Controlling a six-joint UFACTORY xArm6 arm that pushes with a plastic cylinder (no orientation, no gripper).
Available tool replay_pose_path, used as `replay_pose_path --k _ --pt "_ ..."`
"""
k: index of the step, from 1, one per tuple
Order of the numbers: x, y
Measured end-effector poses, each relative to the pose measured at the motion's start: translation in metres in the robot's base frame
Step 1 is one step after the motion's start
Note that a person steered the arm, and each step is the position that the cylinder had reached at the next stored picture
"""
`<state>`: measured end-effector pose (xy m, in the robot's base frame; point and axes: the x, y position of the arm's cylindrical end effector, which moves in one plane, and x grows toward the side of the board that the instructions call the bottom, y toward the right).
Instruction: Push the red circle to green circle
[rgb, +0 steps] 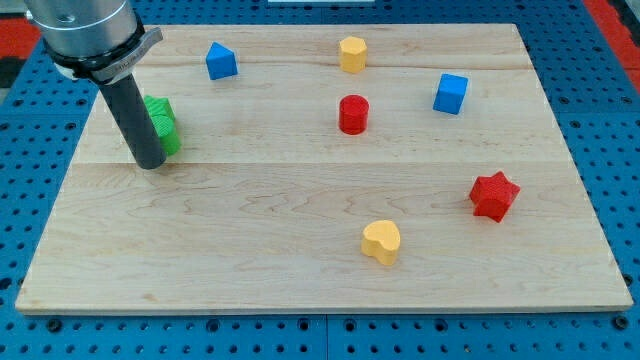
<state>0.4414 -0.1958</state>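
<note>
The red circle (353, 114) stands on the wooden board (300, 260) a little above the middle. Two green blocks (163, 124), a star and a circle, sit at the view's left; the rod hides their left parts. My tip (152, 163) rests on the board just below and left of the green circle, touching or nearly touching it. The red circle is far to the right of my tip.
A blue block (221, 61) sits at top left, a yellow block (352, 53) at top centre, a blue cube (450, 93) at upper right, a red star (494, 195) at right, a yellow heart (381, 241) at bottom centre.
</note>
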Motion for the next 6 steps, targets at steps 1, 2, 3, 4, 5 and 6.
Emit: replay_pose_path --k 1,2,3,4,5,6 --pt "0.024 0.013" --pt "0.042 0.092" --pt "0.027 0.214" --pt "-0.002 0.251" --pt "-0.038 0.255" --pt "-0.063 0.254"
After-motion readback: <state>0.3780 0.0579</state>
